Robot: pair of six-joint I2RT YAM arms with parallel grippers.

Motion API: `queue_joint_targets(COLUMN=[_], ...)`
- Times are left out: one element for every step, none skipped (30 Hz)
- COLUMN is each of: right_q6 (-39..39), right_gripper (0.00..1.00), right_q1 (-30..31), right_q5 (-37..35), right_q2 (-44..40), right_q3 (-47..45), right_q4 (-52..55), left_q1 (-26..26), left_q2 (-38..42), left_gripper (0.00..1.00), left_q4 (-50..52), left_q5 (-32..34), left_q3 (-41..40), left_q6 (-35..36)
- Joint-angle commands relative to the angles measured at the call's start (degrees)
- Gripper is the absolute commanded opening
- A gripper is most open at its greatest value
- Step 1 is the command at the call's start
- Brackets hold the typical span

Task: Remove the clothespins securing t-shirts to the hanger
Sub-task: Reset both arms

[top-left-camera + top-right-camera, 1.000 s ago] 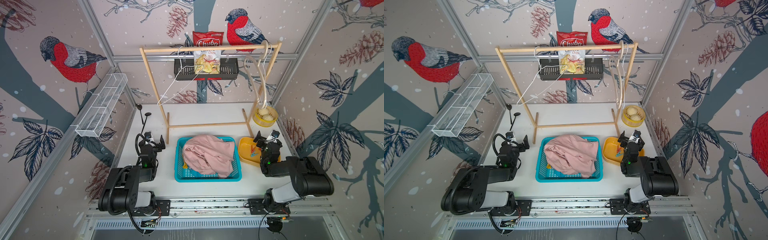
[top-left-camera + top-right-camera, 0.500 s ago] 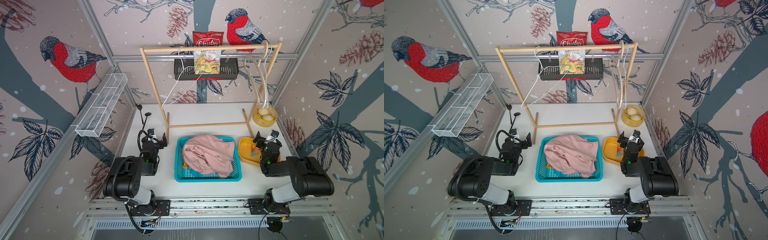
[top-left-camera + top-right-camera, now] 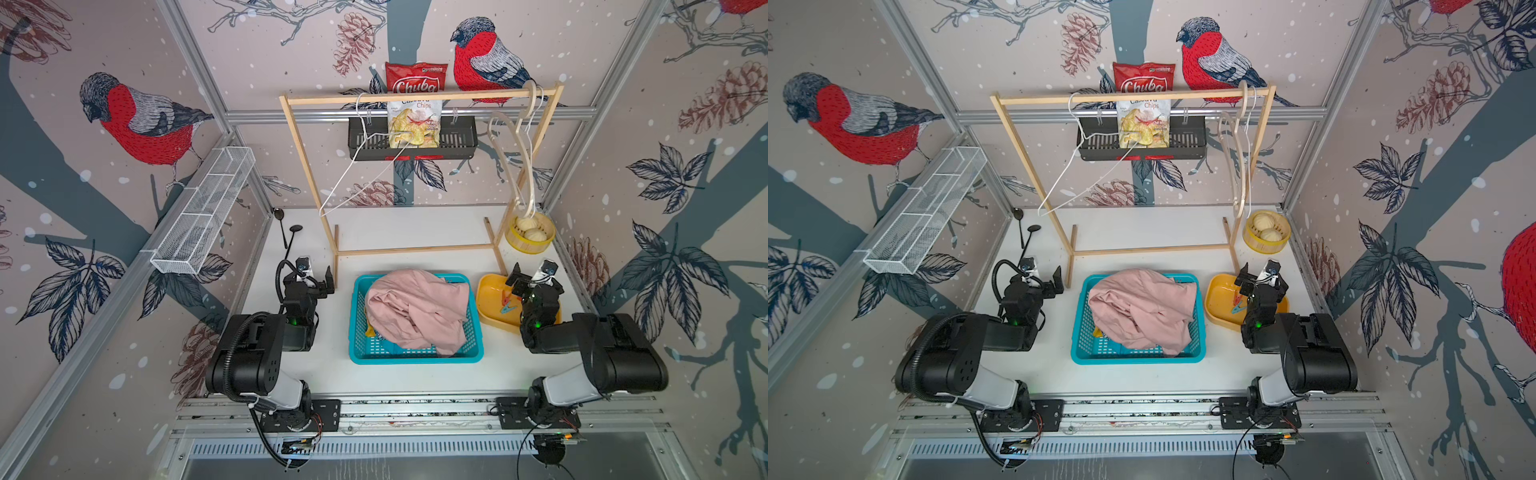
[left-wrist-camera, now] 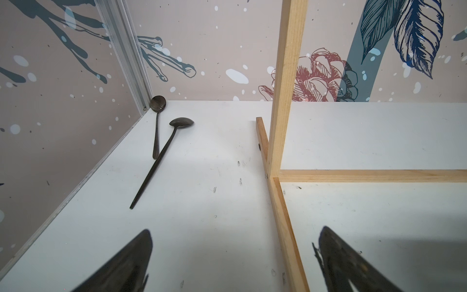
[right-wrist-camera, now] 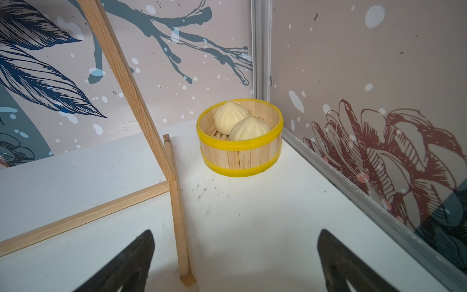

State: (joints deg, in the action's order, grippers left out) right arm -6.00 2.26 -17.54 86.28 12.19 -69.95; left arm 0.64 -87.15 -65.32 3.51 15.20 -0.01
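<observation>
The pale pink t-shirt (image 3: pixel 415 311) lies heaped in the teal basket (image 3: pixel 415 358); a yellow scrap beneath it is possibly another shirt. Red and blue clothespins (image 3: pixel 508 305) lie in the yellow tray (image 3: pixel 489 307) just beside the basket. The left gripper (image 3: pixel 318 277) and right gripper (image 3: pixel 533 277) flank the basket, each with jaws wide apart and empty.

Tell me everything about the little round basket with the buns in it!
The little round basket looks made of upright pale wooden slats, with a yellow band around its rim and another around its base. It stands upright on the white table in the far right corner, near the walls. Two pale, pleated buns sit inside, side by side.
</observation>
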Motion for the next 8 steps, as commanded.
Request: queue_joint_targets(right_q6=[-0.33,-0.2,-0.15,-0.15,-0.15,-0.11,-0.15,-0.15], right_gripper=[1.0,1.0,1.0,1.0,1.0,1.0,1.0,1.0], right_q1=[0.01,0.11,0.11,0.17,0.18,0.18,0.19,0.22], right_q5=[0.39,0.23,0.13,0.14,0.14,0.14,0.09,0.14], right_q2=[-0.12,0.02,0.12,0.08,0.01,-0.03,-0.09,-0.1], right_q3=[0.3,0.34,0.38,0.3,0.3,0.3,0.34,0.21], right_q4=[-0.62,-0.7,-0.71,-0.71,-0.78,-0.78,-0.71,-0.8], left_q1=[0.06,0.06,0.06,0.06,0.06,0.05,0.04,0.01], left_q2=[0.14,0.16,0.16,0.14,0.15,0.14,0.14,0.15], left_gripper=[0.99,0.99,0.99,0.99,0.99,0.99,0.99,0.99], left_q4=[-1.91,-1.83,-1.82,-1.83,-1.82,-1.82,-1.77,-1.85], left_q5=[0.45,0.45,0.45,0.45,0.43,0.45,0.46,0.45], left_q3=[0.18,0.18,0.18,0.18,0.17,0.18,0.13,0.17], left_q6=[0.01,-0.01,0.01,0.01,-0.01,0.01,0.01,0.01])
